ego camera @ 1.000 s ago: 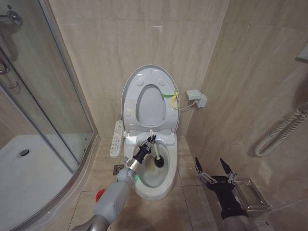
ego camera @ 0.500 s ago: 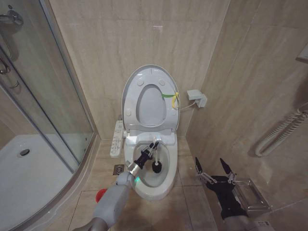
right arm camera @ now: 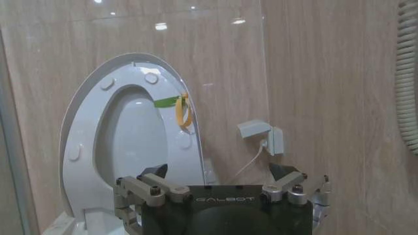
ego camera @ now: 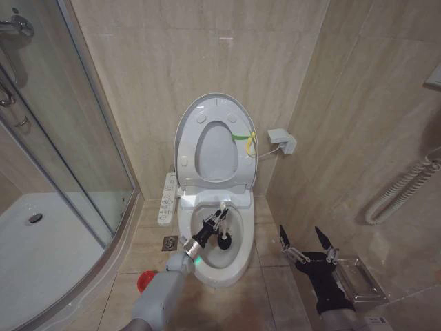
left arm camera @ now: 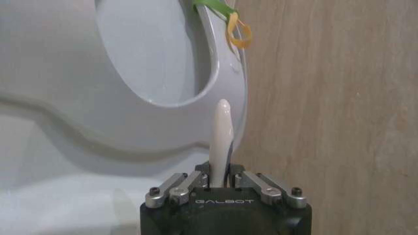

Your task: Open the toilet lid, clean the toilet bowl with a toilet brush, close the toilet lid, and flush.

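The toilet lid (ego camera: 213, 141) stands raised against the tiled wall, its yellow-green strap (ego camera: 244, 140) hanging at the edge, and the seat is up with it, so the toilet bowl (ego camera: 217, 238) lies open below. The left end effector (ego camera: 216, 223) reaches in over the bowl, its fingers clamped on the thin white handle of the toilet brush (ego camera: 222, 231); the dark bristle head sits low inside, toward the middle of the basin, though I cannot tell whether it is touching the ceramic. From the left wrist the handle (left arm camera: 220, 142) runs straight out between the closed fingers, so the grip looks centred. This looks to be the scrubbing step, and doing it well would mean keeping the head pressed lightly to the wall of the bowl and sweeping around under the rim instead of stirring in the middle, with the wrist held clear of the front edge. The little red holder (ego camera: 143, 280) sits on the floor beside the bowl. The right end effector (ego camera: 308, 243) waits off to the right above the floor, fingers spread apart and holding nothing.
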Controlling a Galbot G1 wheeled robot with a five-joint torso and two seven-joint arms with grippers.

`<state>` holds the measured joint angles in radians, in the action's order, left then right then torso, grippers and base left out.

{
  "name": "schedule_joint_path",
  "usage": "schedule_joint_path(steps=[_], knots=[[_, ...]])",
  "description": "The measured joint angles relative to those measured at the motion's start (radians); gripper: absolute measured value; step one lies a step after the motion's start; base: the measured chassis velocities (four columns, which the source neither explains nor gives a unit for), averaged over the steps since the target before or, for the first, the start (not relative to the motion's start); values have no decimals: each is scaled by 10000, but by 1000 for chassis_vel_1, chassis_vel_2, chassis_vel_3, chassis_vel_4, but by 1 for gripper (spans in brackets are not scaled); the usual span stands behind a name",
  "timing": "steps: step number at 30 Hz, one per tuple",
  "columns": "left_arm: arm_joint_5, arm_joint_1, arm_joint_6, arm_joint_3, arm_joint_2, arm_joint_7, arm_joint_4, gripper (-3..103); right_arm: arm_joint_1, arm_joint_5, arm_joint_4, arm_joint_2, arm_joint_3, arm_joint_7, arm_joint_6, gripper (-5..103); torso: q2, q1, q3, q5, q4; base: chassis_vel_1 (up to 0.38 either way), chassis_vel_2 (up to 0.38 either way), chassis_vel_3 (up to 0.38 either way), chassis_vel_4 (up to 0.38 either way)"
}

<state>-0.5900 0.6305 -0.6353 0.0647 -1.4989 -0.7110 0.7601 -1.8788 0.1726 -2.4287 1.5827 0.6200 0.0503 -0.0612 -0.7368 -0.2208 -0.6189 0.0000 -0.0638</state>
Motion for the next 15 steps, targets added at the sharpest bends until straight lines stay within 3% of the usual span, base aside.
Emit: schedule_joint_path(steps=[7, 15], knots=[[-244, -471, 47, 70, -121, 140, -174, 18, 0, 0, 0, 0, 0, 1, 0, 100, 0, -1, 1, -1, -6, 0, 0, 0, 0], [25, -204, 157, -294, 137, -163, -747, 18, 0, 0, 0, 0, 0, 1, 0, 100, -2, 4, 6, 0, 0, 0, 0, 0, 0]])
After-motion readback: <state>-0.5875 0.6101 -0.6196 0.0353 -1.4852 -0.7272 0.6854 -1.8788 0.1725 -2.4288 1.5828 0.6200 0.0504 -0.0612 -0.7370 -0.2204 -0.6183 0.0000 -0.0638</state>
